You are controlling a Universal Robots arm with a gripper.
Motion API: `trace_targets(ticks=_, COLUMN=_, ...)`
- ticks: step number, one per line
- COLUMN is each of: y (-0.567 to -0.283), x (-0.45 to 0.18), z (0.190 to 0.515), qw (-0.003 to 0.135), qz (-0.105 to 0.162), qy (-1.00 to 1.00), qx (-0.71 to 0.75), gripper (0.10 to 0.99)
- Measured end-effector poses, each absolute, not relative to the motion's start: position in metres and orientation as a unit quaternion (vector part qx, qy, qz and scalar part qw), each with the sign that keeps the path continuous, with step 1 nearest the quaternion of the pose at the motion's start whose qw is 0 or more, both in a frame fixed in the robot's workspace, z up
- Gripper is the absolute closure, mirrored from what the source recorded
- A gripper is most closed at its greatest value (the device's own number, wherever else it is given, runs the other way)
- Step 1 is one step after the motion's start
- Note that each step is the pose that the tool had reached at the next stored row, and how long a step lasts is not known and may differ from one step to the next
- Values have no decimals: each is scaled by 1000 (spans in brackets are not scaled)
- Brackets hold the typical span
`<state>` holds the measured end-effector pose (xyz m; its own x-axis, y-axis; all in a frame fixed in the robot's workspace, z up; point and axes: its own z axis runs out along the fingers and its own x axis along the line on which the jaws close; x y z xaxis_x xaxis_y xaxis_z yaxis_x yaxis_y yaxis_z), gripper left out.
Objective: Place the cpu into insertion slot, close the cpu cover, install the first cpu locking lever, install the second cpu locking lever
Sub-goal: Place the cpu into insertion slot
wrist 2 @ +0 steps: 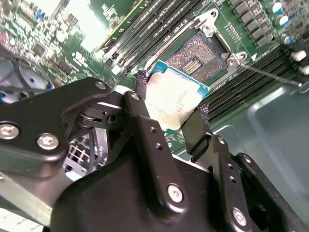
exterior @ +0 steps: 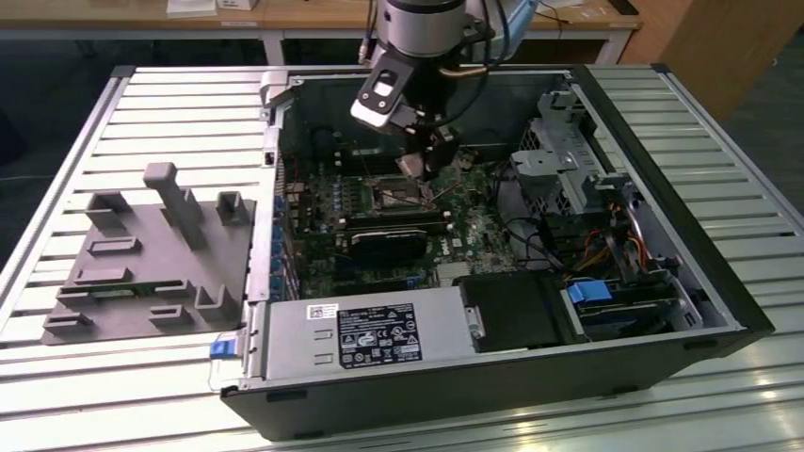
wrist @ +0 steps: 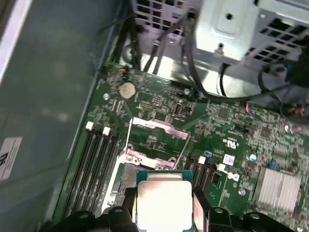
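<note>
End effector (wrist 2: 172, 93), pointing down, grips cpu (wrist 2: 170, 102).

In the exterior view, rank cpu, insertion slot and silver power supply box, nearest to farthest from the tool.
1. cpu, gripped in the tool.
2. insertion slot, just beneath it.
3. silver power supply box, farthest, at the exterior view's lower middle.

The small, flat, square cpu (wrist 2: 175, 96), dull silver-grey on top with a green edge, hangs tilted just above the square black-rimmed insertion slot (wrist 2: 195, 57), pinched at two opposite edges by the black gripper (wrist 2: 172, 95). The thin silver-grey metal-frame cpu cover (wrist: 157, 125) stands swung open at the slot's right edge in the exterior view.
</note>
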<state>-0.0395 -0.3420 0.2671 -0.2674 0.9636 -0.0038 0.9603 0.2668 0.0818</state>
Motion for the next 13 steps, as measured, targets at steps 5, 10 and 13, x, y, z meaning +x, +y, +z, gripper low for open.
trace_targets(ticks=5, y=-342, x=-39, z=265, qw=28, qz=30, qy=767, qx=640, gripper=545)
trace_targets(ticks=10, y=-342, x=-41, z=263, qw=28, qz=29, qy=747, qx=664, gripper=545)
trace_targets(ticks=13, y=-341, x=-44, z=261, qw=25, qz=33, qy=745, qx=665, gripper=545)
